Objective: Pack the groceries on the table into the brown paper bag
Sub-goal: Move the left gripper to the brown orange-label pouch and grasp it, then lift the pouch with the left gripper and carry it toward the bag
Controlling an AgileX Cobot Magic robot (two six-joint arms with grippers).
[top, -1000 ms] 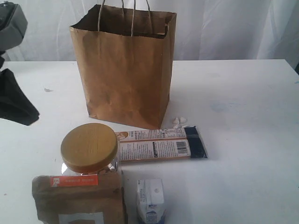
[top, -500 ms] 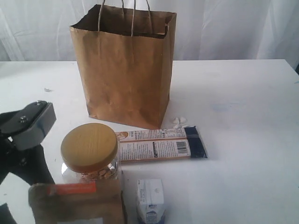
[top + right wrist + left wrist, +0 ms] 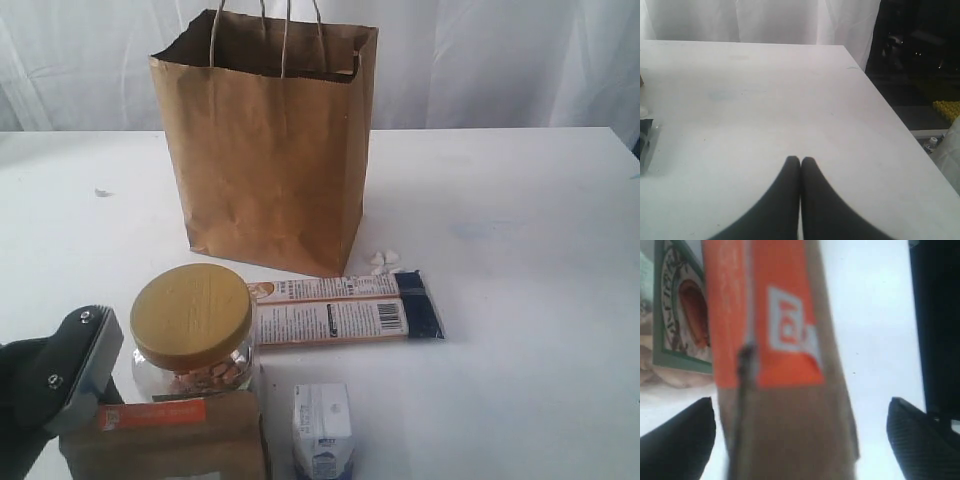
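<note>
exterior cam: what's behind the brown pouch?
The clear jar stands right behind the brown pouch. Its mustard-yellow lid and upper glass show. The pouch covers its lower part, so whether the two touch cannot be seen.

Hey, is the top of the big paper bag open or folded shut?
Open. The brown paper bag stands upright with its rim spread wide, and the shadowed inner wall shows behind the front edge.
</note>
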